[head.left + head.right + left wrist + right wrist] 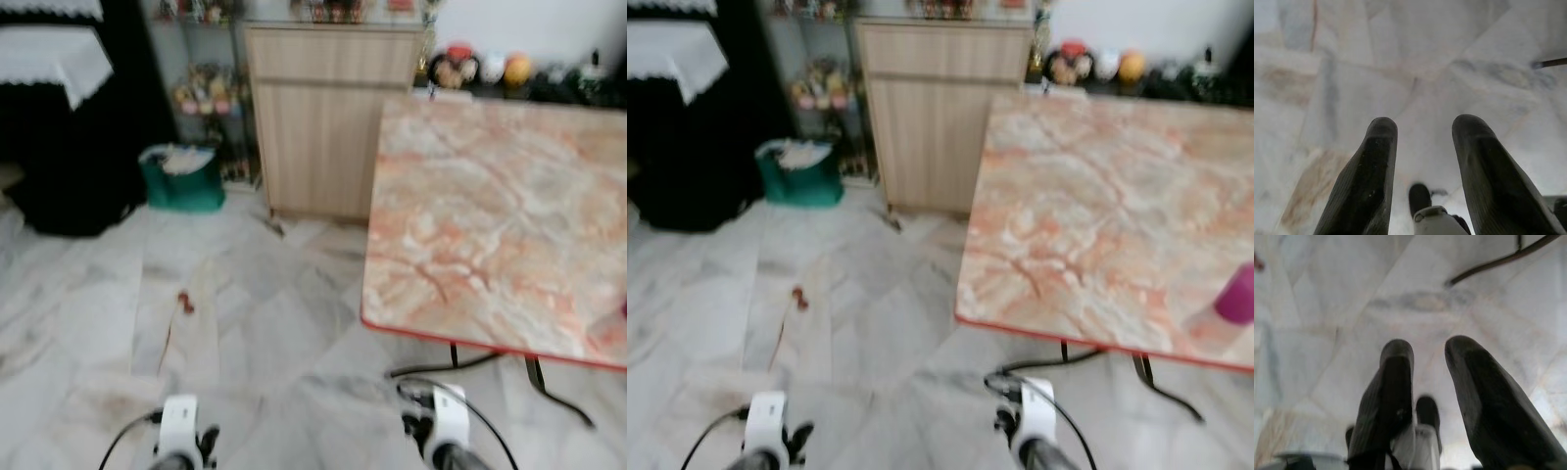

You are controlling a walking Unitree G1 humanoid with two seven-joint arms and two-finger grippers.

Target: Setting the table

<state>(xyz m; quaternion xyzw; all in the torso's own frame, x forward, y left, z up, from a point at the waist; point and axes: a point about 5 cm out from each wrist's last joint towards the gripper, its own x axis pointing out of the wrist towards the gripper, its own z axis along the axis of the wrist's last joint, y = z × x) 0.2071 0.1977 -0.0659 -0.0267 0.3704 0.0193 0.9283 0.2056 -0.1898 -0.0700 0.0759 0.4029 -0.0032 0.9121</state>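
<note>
Both grippers hang low and idle, holding nothing. From the left eye view you have the left gripper (181, 431) and the right gripper (436, 426) at the bottom edge, over the floor (245, 323). The table (490, 215) stands ahead and to the right, its marble top bare as far as this blurred view shows. A cabinet (328, 117) sits behind it, with a green bag (184, 178) further left.

Right eye view: you get the same scene, plus a purple object (1239, 294) on the table's near right edge; it is cut off and too soft to identify, possibly a cup.

Left wrist view: the fingers (1369, 181) stand apart, empty, pointing down at tile.

Right wrist view: the fingers (1388, 401) are likewise apart and empty over tile, with a table leg (1498, 264) crossing beyond.

Assessment: setting has barely begun. You see no plates or cutlery laid, and nothing is in hand. Fetching and placing remain.
</note>
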